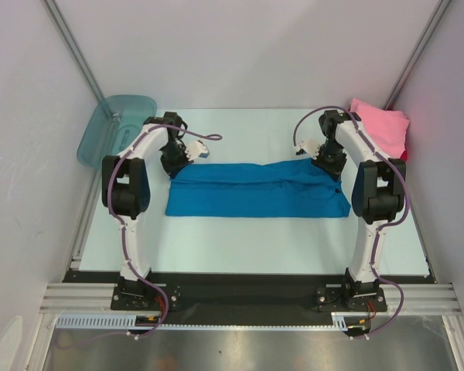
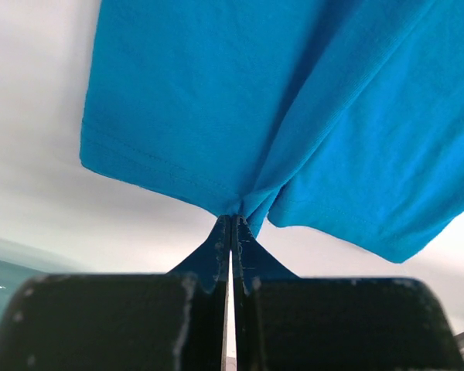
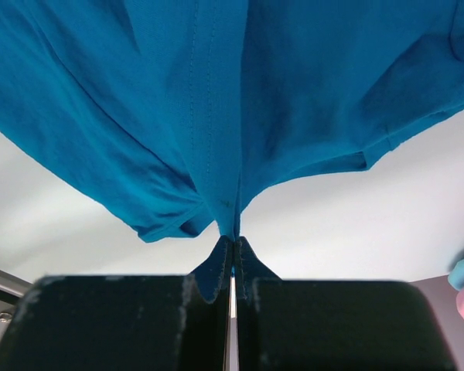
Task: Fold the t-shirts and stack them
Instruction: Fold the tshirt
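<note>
Pale desk (image 1: 240, 239) boxed by white walls; translucent teal tub (image 1: 116, 127) tilted at far left corner. Blue t-shirt (image 1: 255, 193): bright, plain, folded into one long band across mid-desk between both arms, lying mostly flat, near edge straight, far edge pinched at both ends. Stitched hem plain in left wrist view; cloth gathered into creases running to a single point at each set of fingertips. Pink t-shirt (image 1: 380, 127): folded, far right corner, well apart from the blue band; red cloth edge (image 1: 404, 154) just showing at its near side. Neck and sleeves of blue t-shirt not clearly told apart; far corners covered by the wrists in top view; blurred pink and light blue patches cut off at lower right of right wrist view. Left fingers (image 2: 215, 249): pressed together, clamped on the bunched left end. Right fingers (image 3: 216, 263): likewise closed, clamped on the bunched right end. Left arm (image 1: 127, 185) and right arm (image 1: 379, 189): reaching forward from bases at near edge, elbows raised, wrists bent down over the band's far edge.
</note>
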You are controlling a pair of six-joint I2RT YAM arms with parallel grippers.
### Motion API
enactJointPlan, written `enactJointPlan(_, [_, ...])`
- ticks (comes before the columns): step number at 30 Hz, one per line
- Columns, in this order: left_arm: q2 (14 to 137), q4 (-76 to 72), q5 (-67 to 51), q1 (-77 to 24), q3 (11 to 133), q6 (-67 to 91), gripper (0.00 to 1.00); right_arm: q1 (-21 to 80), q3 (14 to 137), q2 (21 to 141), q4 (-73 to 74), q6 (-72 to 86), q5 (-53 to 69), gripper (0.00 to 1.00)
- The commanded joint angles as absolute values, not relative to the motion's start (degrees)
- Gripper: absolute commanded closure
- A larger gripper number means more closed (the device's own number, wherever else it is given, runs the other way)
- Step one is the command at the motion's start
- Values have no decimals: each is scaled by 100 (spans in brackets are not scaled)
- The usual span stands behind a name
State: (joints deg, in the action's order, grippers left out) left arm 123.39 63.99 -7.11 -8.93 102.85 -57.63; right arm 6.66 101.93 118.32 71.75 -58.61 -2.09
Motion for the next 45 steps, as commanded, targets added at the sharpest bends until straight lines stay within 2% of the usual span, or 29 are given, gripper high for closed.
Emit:
enactJointPlan(1, [12287, 6557, -703, -932, 10336, -5959, 100, 729, 10292, 11725, 7339, -5932, -193, 100])
enactJointPlan(25, [12296, 6653, -615, -958, 10195, -6108, 99, 729, 9932, 11417, 7559, -6152, -396, 100])
enactJointPlan(29, [12305, 6680, -493, -967, 10073, -6205, 89, 729, 9870, 11399, 7567, -6170, -395, 100])
enactJointPlan(33, [12340, 6706, -273, -967, 9958, -6275, 73, 729, 9853, 11391, 7559, -6187, -413, 98])
enactJointPlan(34, [12349, 6697, -203, -967, 9923, -6293, 70, 729, 9844, 11399, 7559, -6187, -430, 94])
enactJointPlan(35, [12349, 6706, -89, -967, 9862, -6336, 61, 729, 9835, 11399, 7559, -6187, -448, 91])
enactJointPlan(36, [12366, 6697, -18, -967, 9844, -6354, 57, 729, 9826, 11391, 7559, -6196, -440, 87])
enactJointPlan(37, [12392, 6697, -18, -967, 9835, -6372, 56, 729, 9817, 11391, 7559, -6205, -439, 80])
enactJointPlan(40, [12428, 6618, 184, -949, 9940, -6337, 55, 738, 9817, 11373, 7550, -6205, -431, 70])
enactJointPlan(45, [12559, 6557, 403, -888, 10256, -6293, 53, 747, 9800, 11329, 7524, -6205, -378, 61])
